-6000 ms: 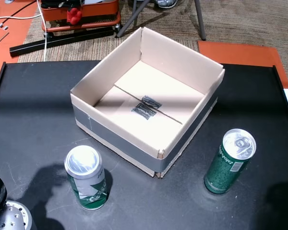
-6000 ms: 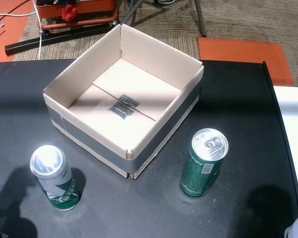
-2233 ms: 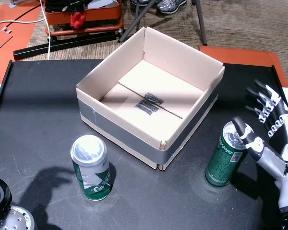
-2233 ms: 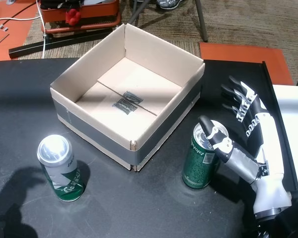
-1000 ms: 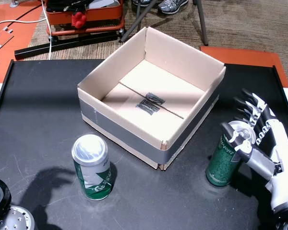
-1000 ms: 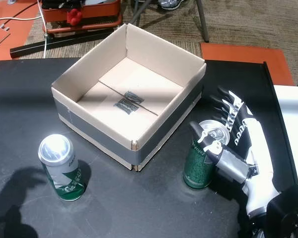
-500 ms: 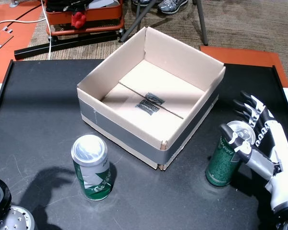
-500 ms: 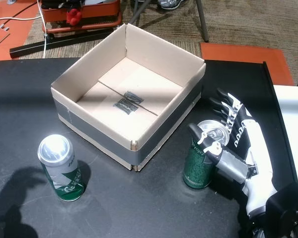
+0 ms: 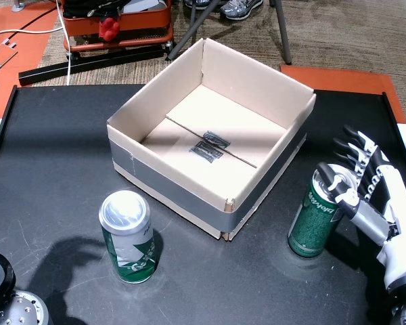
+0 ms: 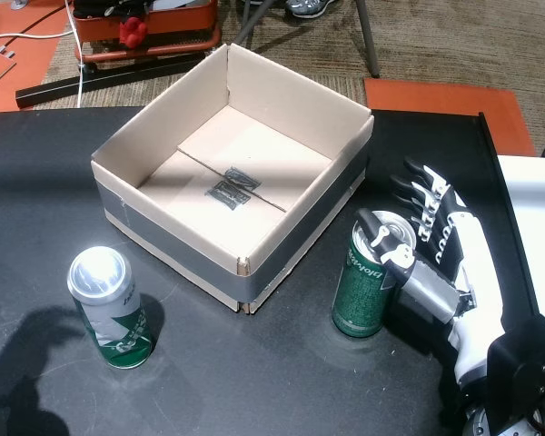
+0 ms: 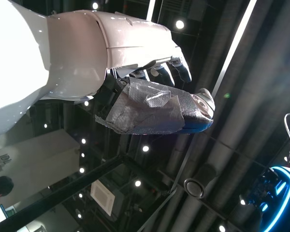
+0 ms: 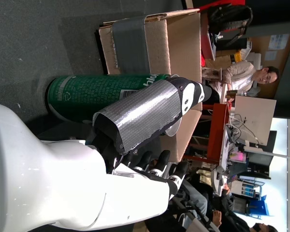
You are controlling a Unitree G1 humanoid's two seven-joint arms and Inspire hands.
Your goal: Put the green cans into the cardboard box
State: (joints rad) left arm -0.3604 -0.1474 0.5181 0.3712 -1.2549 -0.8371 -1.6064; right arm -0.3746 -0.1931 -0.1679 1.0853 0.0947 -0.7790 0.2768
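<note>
One green can [image 9: 316, 220] now cupped closer by the open right hand [image 9: 372, 193], fingers apart.

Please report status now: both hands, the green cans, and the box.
Right hand open beside upright dark green can, thumb at its rim. Left hand holds nothing. Second green-and-white can untouched. Open cardboard box empty, path clear.

white lettering runs down the green can [image 10: 367, 282], too small and blurred to read.
</note>
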